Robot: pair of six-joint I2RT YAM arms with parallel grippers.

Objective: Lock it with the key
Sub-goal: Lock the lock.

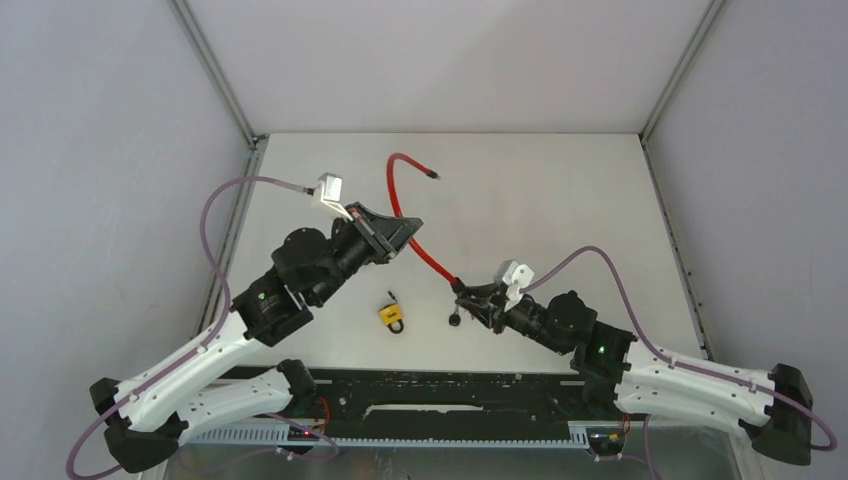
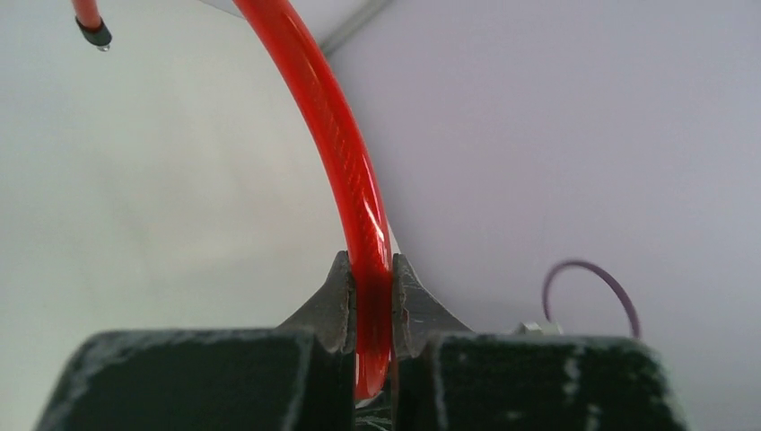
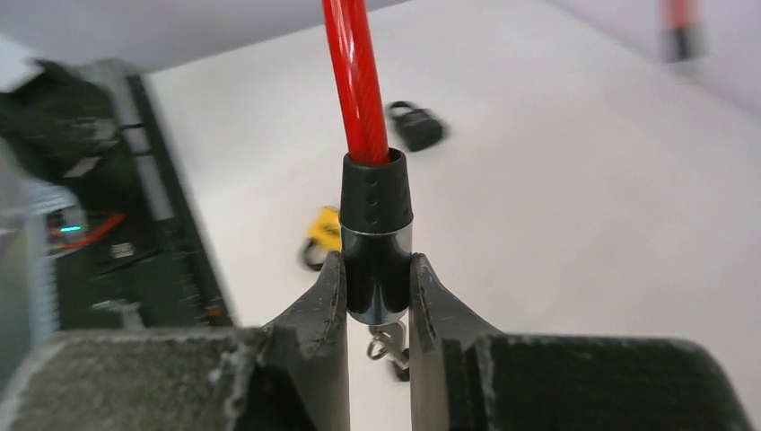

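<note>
The cable lock's black barrel stands upright in my right gripper, whose fingers press against its two sides. The red cable runs from the barrel across to my left gripper, which pinches it partway along, and the cable's free tip ends beyond that, toward the far side of the table. A small metal ring dangles under the barrel between my right fingers, too blurred to tell whether it carries a key. A small yellow lock lies on the table between my arms, apart from both grippers, and in the right wrist view a dark object farther off is too blurred to identify.
</note>
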